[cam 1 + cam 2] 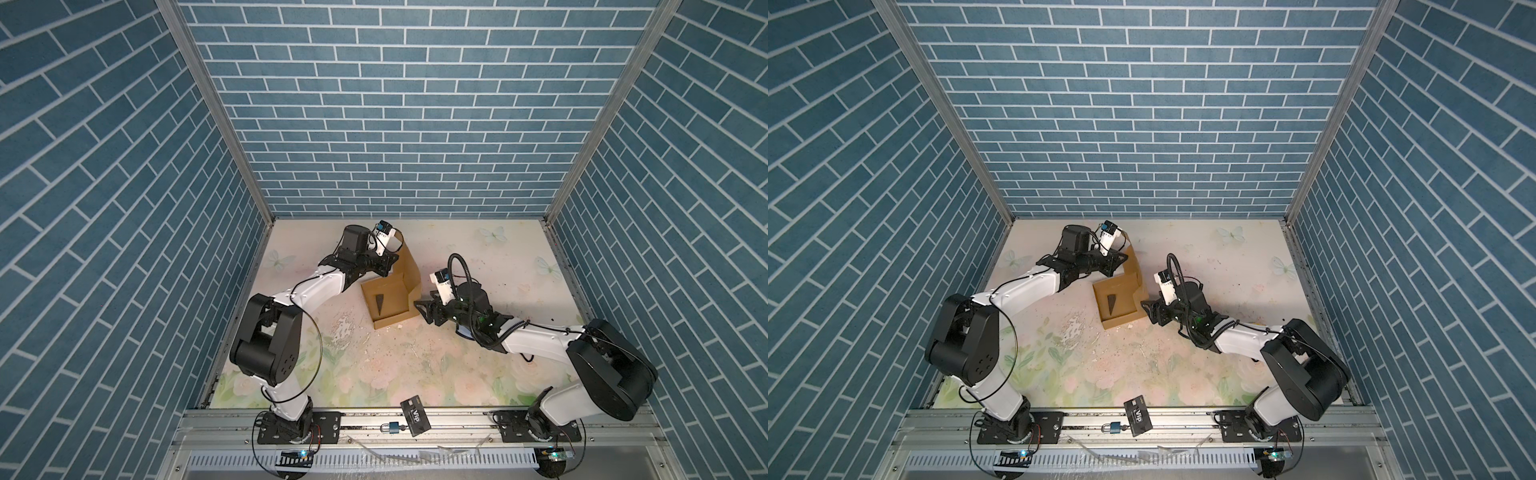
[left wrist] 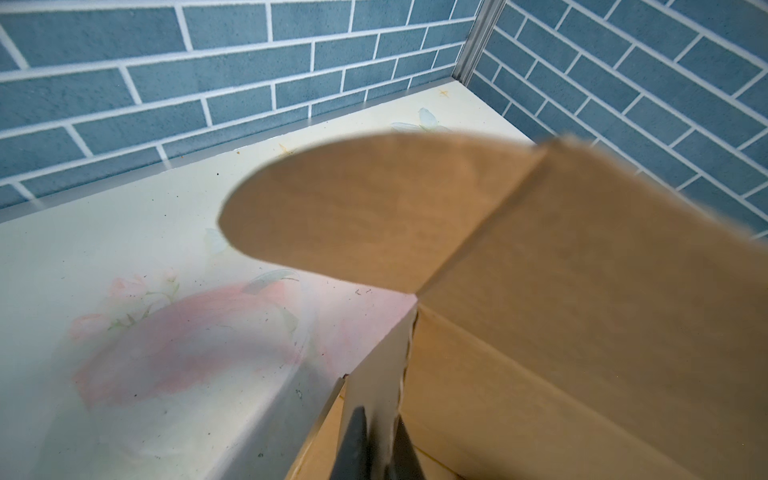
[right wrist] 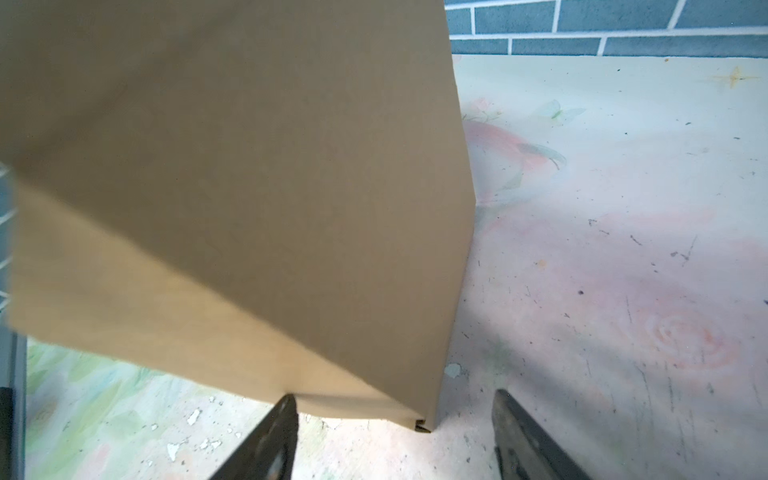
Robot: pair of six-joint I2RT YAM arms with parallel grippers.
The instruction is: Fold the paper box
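Left wrist view shows the left gripper (image 2: 376,424) with its two dark fingers (image 2: 356,440) pinched together on a thin upright wall of the paper box (image 2: 582,353). Above the grip, a rounded flap (image 2: 353,216) sticks out sideways from the tall panel (image 2: 615,249). In both top views the paper box sits on the floral table (image 1: 498,257), about mid-width and toward the back wall, between the two grippers. Its shallow base lies flat and the tall panel stands up along its right side. A dark wedge (image 1: 380,305) shows on the base floor (object or shadow, I cannot tell). The right gripper (image 3: 395,395) is at the box's near right corner with its jaws wide apart and nothing held. In the right wrist view that corner lies between the fingers, and one tip sits right at the lower edge (contact unclear). At the front, well apart from the box, a black card (image 1: 414,419) and a padlock (image 1: 392,428) rest on the metal rail (image 1: 457,419).
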